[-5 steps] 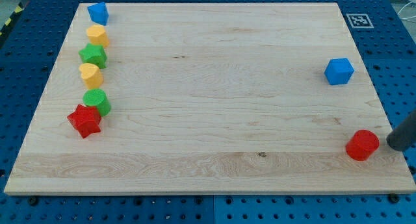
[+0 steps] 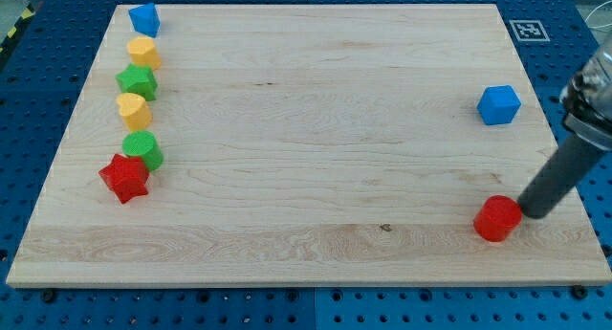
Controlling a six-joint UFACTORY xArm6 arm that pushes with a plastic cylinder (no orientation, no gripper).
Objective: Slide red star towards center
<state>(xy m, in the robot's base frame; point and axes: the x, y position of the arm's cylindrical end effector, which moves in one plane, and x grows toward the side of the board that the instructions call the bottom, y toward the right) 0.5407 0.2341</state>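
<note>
Eight blocks are seen on the board; red star lies at the view's left edge, touching a green block; my tip, holding nothing, is pressed beside a red round block at lower right; risk judged: wrong red piece gets pushed centreward.

Six blocks stood in a column down the left edge of the board. From the top they were a blue block, a yellow block, a green block, a second yellow block, a second green block and the red star, which touched the block above it. A blue cube sat at the right edge. At lower right, my tip rested against the right side of a red block.
</note>
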